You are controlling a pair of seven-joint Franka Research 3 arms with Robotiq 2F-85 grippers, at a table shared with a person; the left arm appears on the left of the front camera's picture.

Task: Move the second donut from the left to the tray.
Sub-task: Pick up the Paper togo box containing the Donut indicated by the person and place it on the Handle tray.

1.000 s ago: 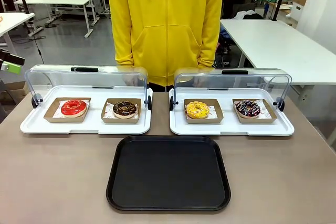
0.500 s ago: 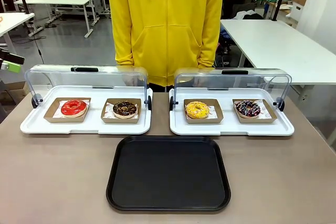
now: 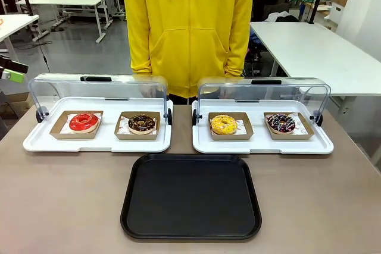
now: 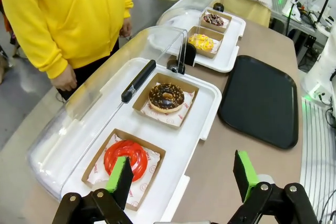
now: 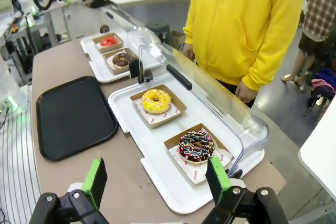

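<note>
Four donuts: a row lay beyond the far edge of the tray (image 3: 190,197), each in a square brown cardboard holder.
Second donut from the left (image 3: 141,124): dark chocolate glaze with light specks, on white paper in its holder, beyond the tray's far-left corner and apart from the tray.
Red-glazed donut (image 3: 83,122): farther off the tray's left side than the chocolate one, at the end of the row.
Yellow donut (image 3: 223,124): beyond the tray's far edge, a little right of its middle.
Sprinkled donut (image 3: 281,123): dark with coloured sprinkles, beyond the tray's far-right corner.
Left white tray (image 3: 95,144): carried the red and chocolate donuts, clear lid tipped back, near rim just beyond the tray's far-left corner.
Right white tray (image 3: 262,146): carried the yellow and sprinkled donuts, lid likewise tipped back, just beyond the tray's far-right corner.
Tray: black, flat, rounded corners, raised rim, on the table (image 3: 59,206).
Left gripper (image 4: 182,174): jaws spread wide, gripping nothing, hanging well off the tray's left side.
Right gripper (image 5: 156,177): jaws spread wide, gripping nothing, hanging well off the tray's right side.
Person (image 3: 187,28): in a yellow hoodie, stood beyond the white trays on the side away from the tray, arms hanging down.
</note>
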